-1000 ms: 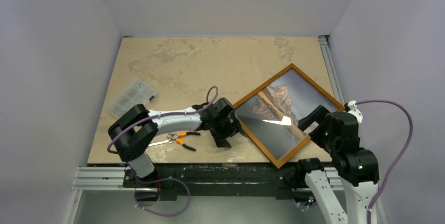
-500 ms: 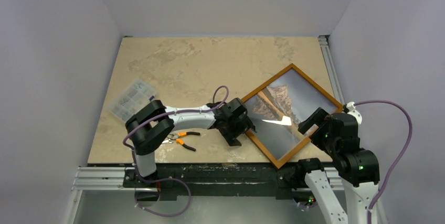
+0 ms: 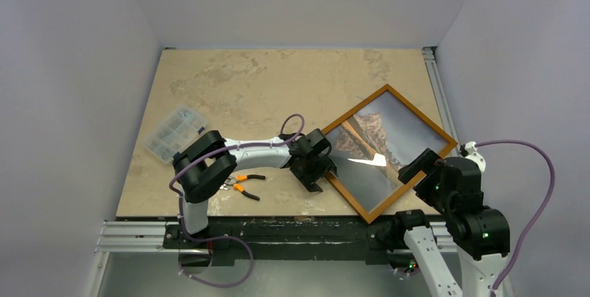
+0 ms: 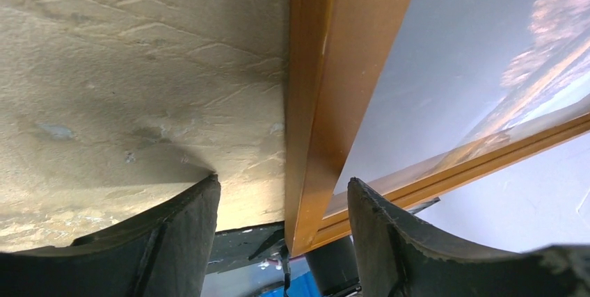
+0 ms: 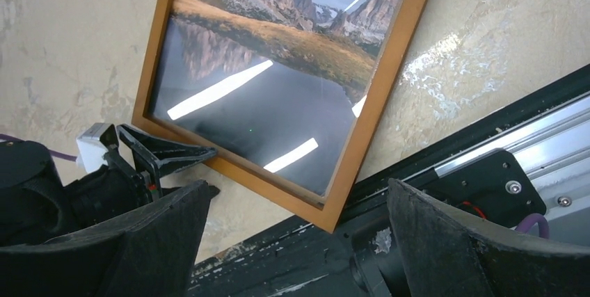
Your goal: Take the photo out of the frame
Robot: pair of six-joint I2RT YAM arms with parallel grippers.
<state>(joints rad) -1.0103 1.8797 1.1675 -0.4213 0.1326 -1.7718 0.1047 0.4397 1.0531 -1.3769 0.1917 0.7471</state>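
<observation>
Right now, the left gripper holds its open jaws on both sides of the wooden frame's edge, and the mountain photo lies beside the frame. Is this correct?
Not quite. The mountain photo sits inside the wooden frame, not beside it; the right wrist view shows this. The left gripper does straddle the frame's edge with open jaws.

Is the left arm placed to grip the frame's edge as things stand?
Probably yes: the left gripper stands open astride a rail of the frame, a finger on each side, nothing else between.
</observation>
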